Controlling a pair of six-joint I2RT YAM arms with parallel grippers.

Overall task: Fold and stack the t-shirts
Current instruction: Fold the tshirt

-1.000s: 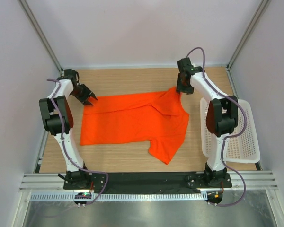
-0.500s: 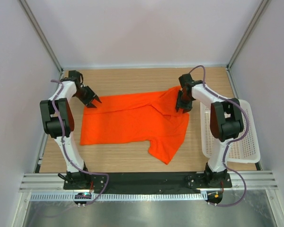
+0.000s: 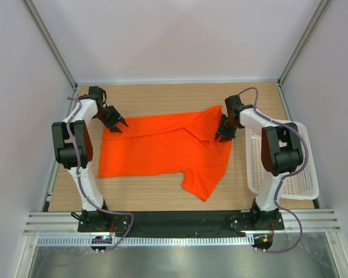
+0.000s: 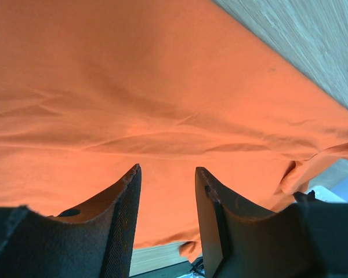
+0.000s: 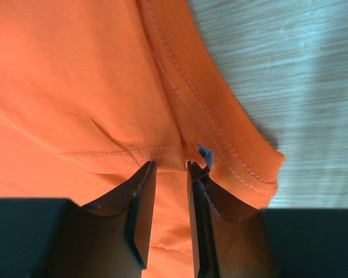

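Note:
One orange-red t-shirt (image 3: 162, 147) lies spread on the wooden table, its near right sleeve hanging toward the front edge. My left gripper (image 3: 117, 124) hovers over the shirt's far left corner. In the left wrist view its jaws (image 4: 167, 169) stand open, with smooth cloth (image 4: 162, 87) below them. My right gripper (image 3: 220, 136) sits low over the shirt's far right part, beside the ribbed collar (image 5: 220, 121) and a small grey tag (image 5: 205, 153). Its jaws (image 5: 168, 165) leave a narrow gap, with orange cloth (image 5: 75, 87) showing through it.
A white lattice basket (image 3: 296, 174) stands at the right edge of the table, partly under the right arm. Bare wood (image 3: 162, 98) runs behind the shirt up to the back wall. Pale walls close in both sides.
The right gripper has come nearer and lower, from the shirt's far tip to beside the collar, and its jaws have narrowed. The left gripper has shifted slightly right over the shirt's corner.

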